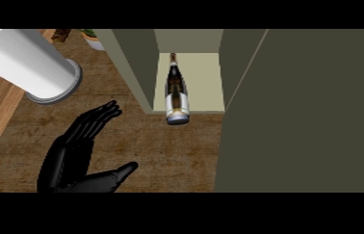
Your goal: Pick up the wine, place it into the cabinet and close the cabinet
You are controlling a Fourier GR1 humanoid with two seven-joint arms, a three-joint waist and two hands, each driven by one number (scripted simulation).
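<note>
The left hand [70, 163] showed at about 7 o'clock in the head view, low over the brown counter [171, 151]. It was open. Its fingers [92, 124] lay straight and close side by side, pointing toward 1 o'clock, and the thumb [117, 173] stood spread well away from them, pointing toward 2 o'clock. The hand held nothing and touched nothing that could be seen.

From the hand, the wine bottle [175, 91] lay at about 1 o'clock, well apart from the fingertips. It was inside the open cabinet [135, 59], on the pale floor [206, 79] of the compartment, toward that floor's 9 o'clock side. It appeared to lie lengthwise, with its thin neck pointing to 12 o'clock, deeper in. Its broad base at 6 o'clock reached a little past the floor's front edge toward the counter.

At 3 o'clock from the bottle, a wide dark olive panel [298, 112], by its look the cabinet's door, stood swung open and filled the view's right side.

At 10 o'clock in the view a large white cylinder [35, 67] with a grey rim lay slanted above the counter. Beyond it, near 11 o'clock, part of a potted plant [92, 39] showed at the edge.
</note>
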